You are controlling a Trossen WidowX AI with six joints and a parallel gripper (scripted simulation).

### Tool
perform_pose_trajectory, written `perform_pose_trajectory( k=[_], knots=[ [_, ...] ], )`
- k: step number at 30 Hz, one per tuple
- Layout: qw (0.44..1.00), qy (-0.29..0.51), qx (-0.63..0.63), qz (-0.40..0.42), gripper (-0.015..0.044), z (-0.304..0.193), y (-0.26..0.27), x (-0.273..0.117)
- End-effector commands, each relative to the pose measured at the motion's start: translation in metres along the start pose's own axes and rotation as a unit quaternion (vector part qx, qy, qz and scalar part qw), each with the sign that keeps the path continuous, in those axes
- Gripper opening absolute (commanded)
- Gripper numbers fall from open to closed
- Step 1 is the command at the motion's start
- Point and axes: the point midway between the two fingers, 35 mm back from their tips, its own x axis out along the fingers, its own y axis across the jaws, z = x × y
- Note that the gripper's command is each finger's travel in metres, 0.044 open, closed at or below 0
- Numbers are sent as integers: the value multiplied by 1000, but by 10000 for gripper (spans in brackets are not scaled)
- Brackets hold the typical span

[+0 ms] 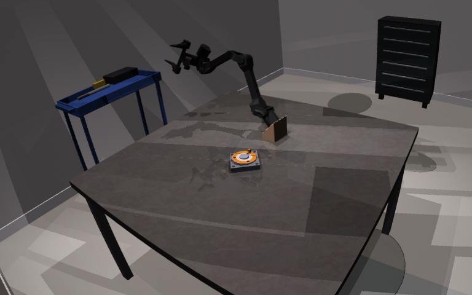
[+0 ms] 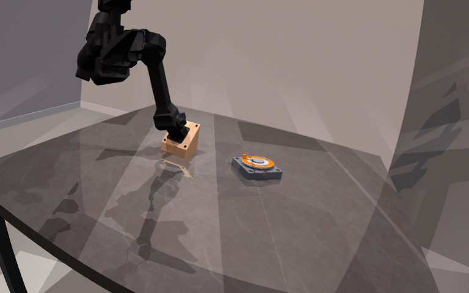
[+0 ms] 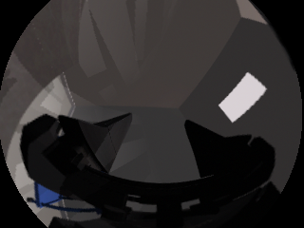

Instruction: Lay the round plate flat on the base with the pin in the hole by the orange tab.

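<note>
Top view: the round plate [image 1: 244, 157], ringed in orange with a grey middle, is seen on its dark square base [image 1: 244, 163] near the middle of the bench [image 1: 208, 215]. The orange tab [image 1: 249, 150] stands at about one o'clock on the plate's rim. Whether the plate lies flat cannot be told. The arm [image 1: 248, 78] is mounted on a tan wedge block [image 1: 275, 129] at about one o'clock from the base, and is raised high toward ten o'clock. The gripper [image 1: 174, 55] is held well apart from the plate, its fingers spread nearly fully wide with nothing between them.
</note>
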Motion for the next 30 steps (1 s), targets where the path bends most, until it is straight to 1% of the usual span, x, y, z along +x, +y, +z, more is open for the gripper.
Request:
perform_pose_trajectory(
  k=[1,2,4,7,8,10,11,13,15,16,17,18,20,23,24,25,26,27,30],
  knots=[
    [1000,2,11,0,374,0,2,1],
    [999,8,46,-1,347,-1,9,3],
    [985,28,172,0,295,-1,38,13],
    [930,52,365,16,216,14,87,32],
    [914,56,401,22,190,19,97,36],
    [909,66,410,26,137,22,105,41],
    [892,76,444,37,111,30,118,47],
    [826,91,552,72,59,59,156,59],
    [777,100,613,99,6,82,178,67],
    [752,104,641,113,0,95,189,70],
    [745,105,648,117,0,99,191,71],
    [724,108,669,129,0,110,198,74],
    [655,116,727,171,0,151,218,82],
    [581,126,774,219,0,197,235,86],
    [556,129,786,236,0,214,239,87],
    [548,131,790,242,0,219,240,87],
    [525,135,799,259,0,235,245,87],
    [486,143,812,288,0,261,251,86],
    [416,159,826,344,0,311,259,80]
  ],
)
